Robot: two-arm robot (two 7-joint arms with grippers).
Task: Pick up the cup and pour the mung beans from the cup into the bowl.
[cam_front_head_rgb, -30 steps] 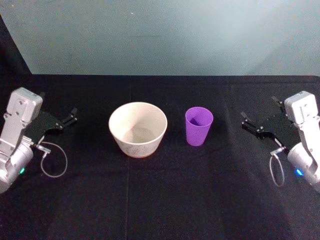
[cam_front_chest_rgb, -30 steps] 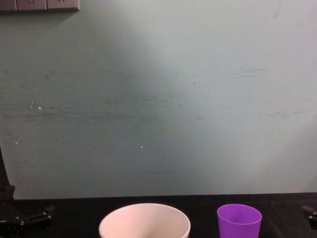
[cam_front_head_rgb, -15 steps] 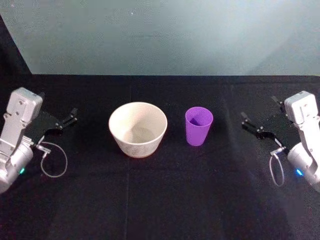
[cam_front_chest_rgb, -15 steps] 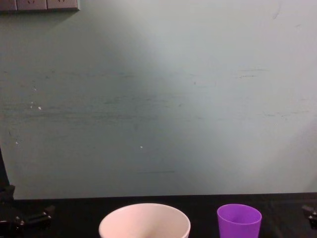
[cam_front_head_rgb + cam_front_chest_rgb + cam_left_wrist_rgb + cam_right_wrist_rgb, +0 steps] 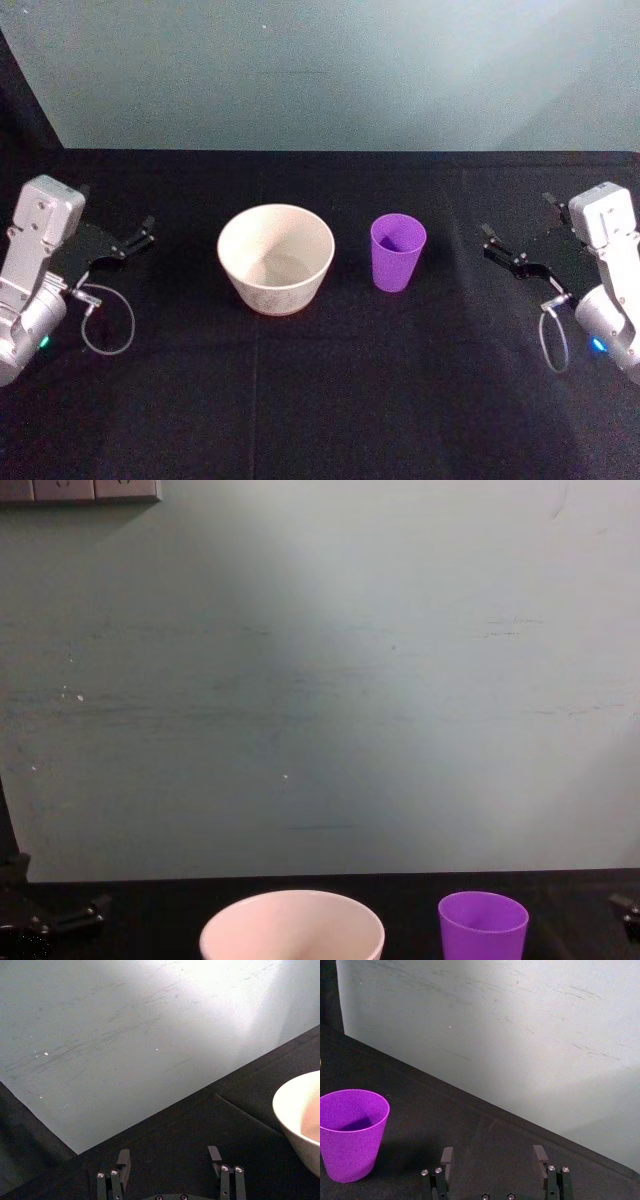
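Head view lays out the whole black counter [image 5: 330, 390]: the pale bowl [image 5: 275, 290] stands upright at the centre, the purple cup [image 5: 398, 253] is upright just to its right with a small gap between them, the left gripper [image 5: 118, 208] is at the left edge of the frame and the right gripper [image 5: 517, 222] at the right edge, both well apart from the two vessels. Chest view, looking straight ahead, cuts off the bowl [image 5: 292, 925] and the cup [image 5: 483, 925] at the bottom edge, so that their rims and upper walls are seen below a grey-green wall [image 5: 320, 680]. Left wrist view adds the close look: the left gripper [image 5: 169, 1157] has its fingers [image 5: 123, 1161] spread wide with bare cloth between them, and the bowl [image 5: 300, 1125] curves in at the right edge, untouched. Right wrist view gives the same for the right gripper [image 5: 493, 1155]: fingers [image 5: 539, 1155] wide apart, gripping nothing, and the cup [image 5: 351, 1132] at lower left, clear of them. What lies inside the cup cannot be made out.
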